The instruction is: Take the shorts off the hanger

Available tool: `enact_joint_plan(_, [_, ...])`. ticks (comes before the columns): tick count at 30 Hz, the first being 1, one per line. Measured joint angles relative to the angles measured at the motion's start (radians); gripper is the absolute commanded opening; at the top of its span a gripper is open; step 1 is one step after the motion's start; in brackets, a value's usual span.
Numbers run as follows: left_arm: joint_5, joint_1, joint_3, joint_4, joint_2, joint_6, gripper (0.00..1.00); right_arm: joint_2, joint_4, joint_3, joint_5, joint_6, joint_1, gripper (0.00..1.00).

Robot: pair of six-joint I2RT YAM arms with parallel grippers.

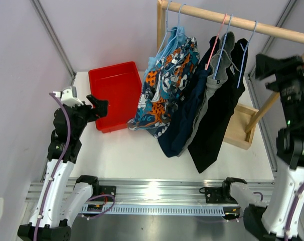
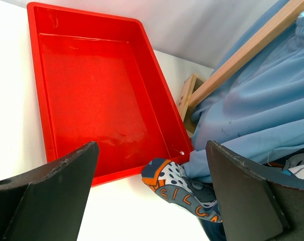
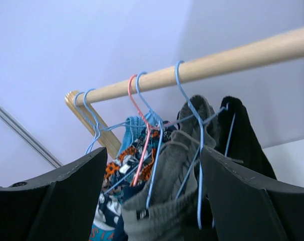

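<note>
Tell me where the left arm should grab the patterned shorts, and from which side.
Grip the loose bottom corner of the patterned shorts. It hangs free, low beside the red bin, and is the part nearest the left pincer. Come from the left, level with it: the left wrist view shows that corner ahead between the open fingers, so a straight pinch should probably catch it.

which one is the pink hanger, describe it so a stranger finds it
Look at the wooden rail above the table, where five wire hangers carry shorts. The pink hanger is the middle one. Every other hanger is blue.
</note>
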Motion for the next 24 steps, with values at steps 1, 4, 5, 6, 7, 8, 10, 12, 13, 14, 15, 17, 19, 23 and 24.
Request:
enact_joint_plan(1, [0.0,0.0,0.0,0.0,-0.004,0.0,0.95,0.055,-0.018,0.058,0.001,-0.003,0.004,0.79])
enact_joint_plan(4, [0.0,0.0,0.0,0.0,-0.012,0.0,0.95,0.206,-0.095,0.208,0.005,-0.021,0.026,0.76])
enact_joint_plan(5, [0.0,0.0,0.0,0.0,-0.013,0.0,0.94,0.243,-0.119,0.248,0.008,-0.028,0.037,0.76])
enact_joint_plan(6, [0.0,0.0,0.0,0.0,-0.015,0.0,0.94,0.287,-0.148,0.278,0.023,-0.039,0.06,0.76])
enact_joint_plan(7, [0.0,0.0,-0.001,0.0,-0.017,0.0,0.94,0.32,-0.176,0.294,0.037,-0.051,0.086,0.76])
enact_joint_plan(8, [0.0,0.0,-0.001,0.0,-0.019,0.0,0.95,0.349,-0.205,0.298,0.055,-0.063,0.111,0.76])
enact_joint_plan(10, [0.0,0.0,-0.002,0.0,-0.021,0.0,0.94,0.385,-0.264,0.295,0.093,-0.081,0.167,0.76])
enact_joint_plan(12, [0.001,0.0,-0.002,0.0,-0.022,0.0,0.94,0.405,-0.312,0.275,0.129,-0.096,0.213,0.76])
enact_joint_plan(13, [0.002,0.0,-0.002,0.0,-0.022,0.0,0.94,0.405,-0.332,0.258,0.148,-0.106,0.23,0.76])
enact_joint_plan(14, [0.002,0.0,-0.002,0.0,-0.022,0.0,0.94,0.404,-0.343,0.253,0.155,-0.108,0.241,0.76])
enact_joint_plan(15, [0.003,0.0,-0.002,0.0,-0.022,0.0,0.94,0.399,-0.349,0.245,0.167,-0.112,0.246,0.76])
enact_joint_plan(17, [0.003,0.0,-0.002,0.0,-0.024,0.0,0.94,0.39,-0.358,0.232,0.19,-0.119,0.249,0.75])
enact_joint_plan(19, [0.003,0.0,-0.002,0.0,-0.027,0.0,0.94,0.379,-0.364,0.222,0.211,-0.128,0.253,0.75])
enact_joint_plan(23, [0.003,0.0,-0.002,0.0,-0.031,0.0,0.94,0.368,-0.372,0.22,0.233,-0.133,0.259,0.79])
enact_joint_plan(24, [0.003,0.0,-0.002,0.0,-0.032,0.0,0.94,0.365,-0.372,0.22,0.233,-0.132,0.26,0.81])
